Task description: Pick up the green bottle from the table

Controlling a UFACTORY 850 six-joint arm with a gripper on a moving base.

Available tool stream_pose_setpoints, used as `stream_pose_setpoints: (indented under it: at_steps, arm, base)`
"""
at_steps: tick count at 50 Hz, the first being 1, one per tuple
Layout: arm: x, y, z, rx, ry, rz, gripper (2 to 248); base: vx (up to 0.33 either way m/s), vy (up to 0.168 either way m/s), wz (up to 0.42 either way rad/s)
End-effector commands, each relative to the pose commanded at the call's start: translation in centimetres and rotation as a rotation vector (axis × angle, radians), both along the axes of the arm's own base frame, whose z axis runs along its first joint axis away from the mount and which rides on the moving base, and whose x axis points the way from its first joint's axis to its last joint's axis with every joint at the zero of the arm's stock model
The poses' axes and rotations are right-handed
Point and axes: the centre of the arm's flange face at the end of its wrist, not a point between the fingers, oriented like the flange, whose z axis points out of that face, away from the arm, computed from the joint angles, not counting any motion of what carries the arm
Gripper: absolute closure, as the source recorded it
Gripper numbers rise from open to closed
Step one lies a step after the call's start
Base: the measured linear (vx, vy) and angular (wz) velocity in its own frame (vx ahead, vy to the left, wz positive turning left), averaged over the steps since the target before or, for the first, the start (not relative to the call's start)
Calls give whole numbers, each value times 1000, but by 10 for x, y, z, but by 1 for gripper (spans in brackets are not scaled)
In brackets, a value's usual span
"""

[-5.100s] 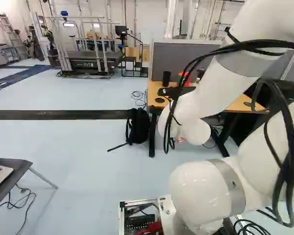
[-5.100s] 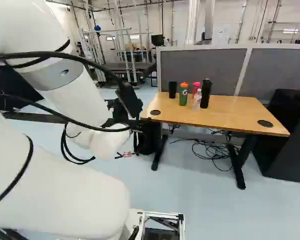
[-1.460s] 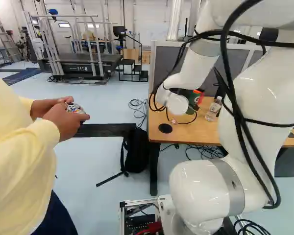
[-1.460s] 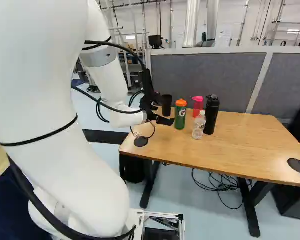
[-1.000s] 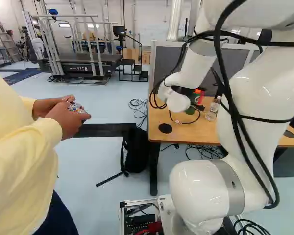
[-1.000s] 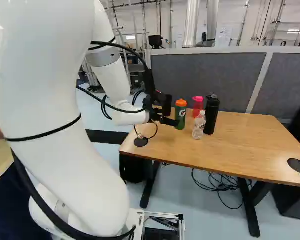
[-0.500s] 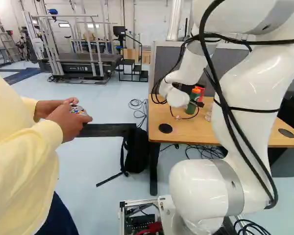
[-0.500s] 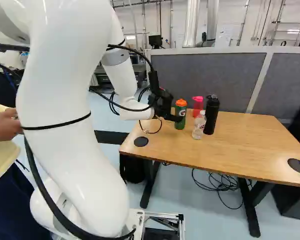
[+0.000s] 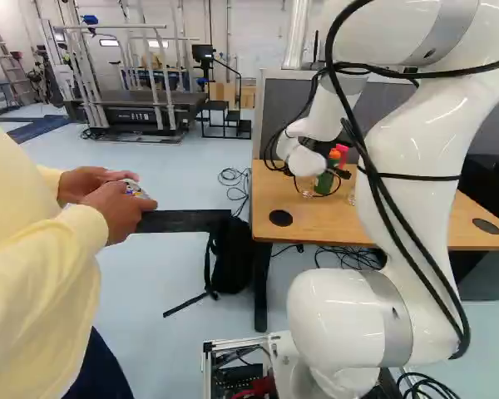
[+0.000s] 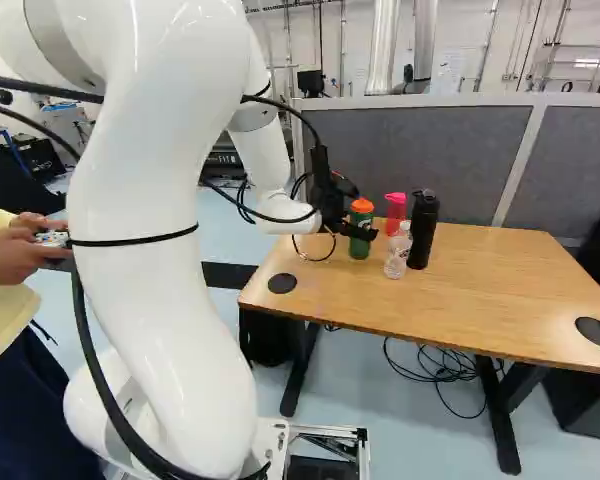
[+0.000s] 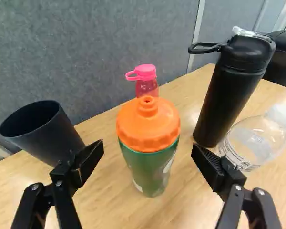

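Note:
In the right base view my gripper is at the green bottle, partly covering it. The bottle has an orange lid and stands upright on the wooden table. Seen from the wrist, the gripper is open, with the green bottle centred ahead of and between its fingertips. A gap shows on both sides, and neither finger appears to touch it. How far it reaches in between the fingers I cannot tell.
A black cup is beside one finger; a clear bottle and black bottle are beside the other. Behind the green bottle stands a pink bottle, then a grey partition. A person holding a controller stands left of the arm.
Since the oldest frames the base has moved nearer the table, and a person has come into view. Over the last second the arm has carried the open gripper up to the green bottle, which has not moved.

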Motion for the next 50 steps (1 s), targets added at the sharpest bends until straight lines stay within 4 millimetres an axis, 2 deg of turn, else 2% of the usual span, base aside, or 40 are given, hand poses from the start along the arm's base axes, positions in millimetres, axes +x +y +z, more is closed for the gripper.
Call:
stream_pose_setpoints:
  at_steps: [3, 4, 8, 9, 13, 14, 18, 19, 33, 50]
  arm:
    - [0, -1, 0, 0, 0, -1, 3]
    - [0, -1, 0, 0, 0, -1, 27]
    - [0, -1, 0, 0, 0, -2, 27]
    - [0, -1, 0, 0, 0, -2, 65]
    - [0, -1, 0, 0, 0, -2, 65]
    - [0, -1, 0, 0, 0, -2, 104]
    - [0, -1, 0, 0, 0, -2, 104]
    - [0, -1, 0, 0, 0, -2, 130]
    - [0, -1, 1, 0, -3, -2, 131]
    - [-3, 0, 19, -6, -37, -2, 131]
  base:
    - [0, 0, 0]
    - [0, 0, 0]
    - [0, 0, 0]
    - [0, 0, 0]
    - [0, 0, 0]
    - [0, 0, 0]
    - [0, 0, 0]
    - [0, 0, 0]
    - [0, 0, 0]
    - [0, 0, 0]
